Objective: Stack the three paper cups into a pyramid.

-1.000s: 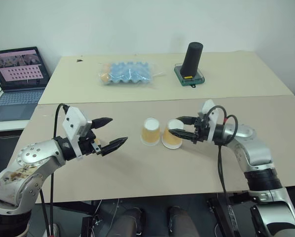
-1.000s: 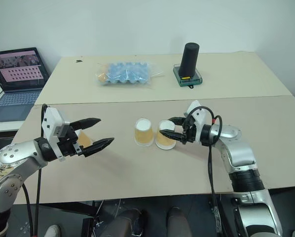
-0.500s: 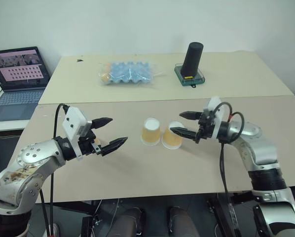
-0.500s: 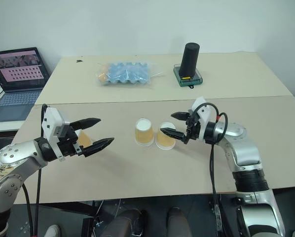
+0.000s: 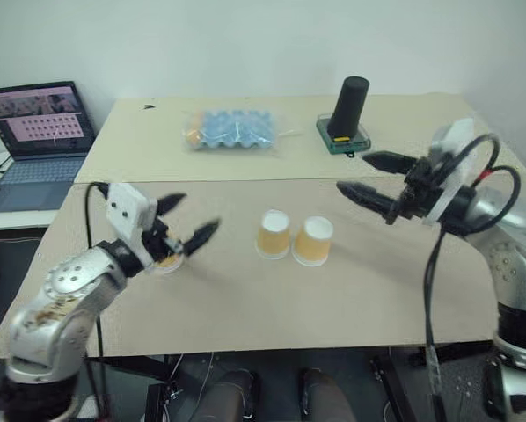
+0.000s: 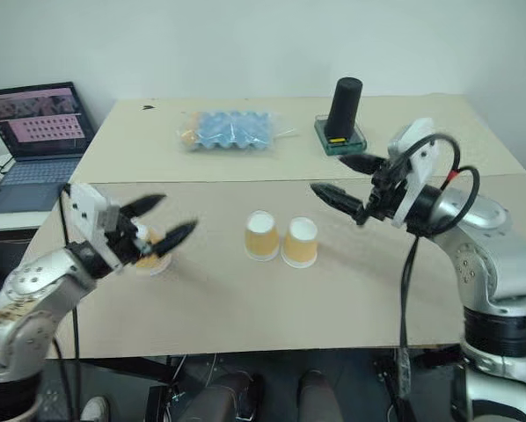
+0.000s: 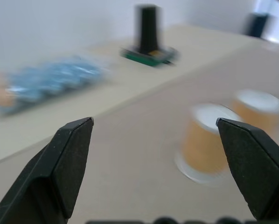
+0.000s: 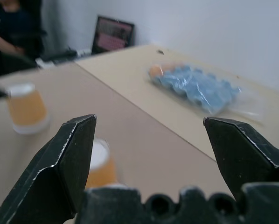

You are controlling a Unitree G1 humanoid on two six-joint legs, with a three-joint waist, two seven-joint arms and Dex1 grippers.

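Cups: head view shows two (image 5: pixel 273 233) (image 5: pixel 312 241) inverted, touching mid-counter (image 5: pixel 245 308), a third (image 5: pixel 164 261) under the open left tool (image 5: pixel 186 222). Right wrist view: right tool (image 5: pixel 368 176) spread, empty (egg tray (image 8: pixel 200 88) bagged).

Orange-tan paper cups (image 5: pixel 294 237) with white bases — blue, seemingly plastic-wrapped egg tray (image 5: pixel 232 129) — black cylinder (image 5: pixel 350 107).

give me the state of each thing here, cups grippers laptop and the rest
two middle cups: upside down, side by side on the table
third cup: on the table, behind the left gripper
left gripper: open, empty
right gripper: open, empty, raised
laptop: open, screen lit
black cylinder: upright
egg tray: lying flat, wrapped in plastic
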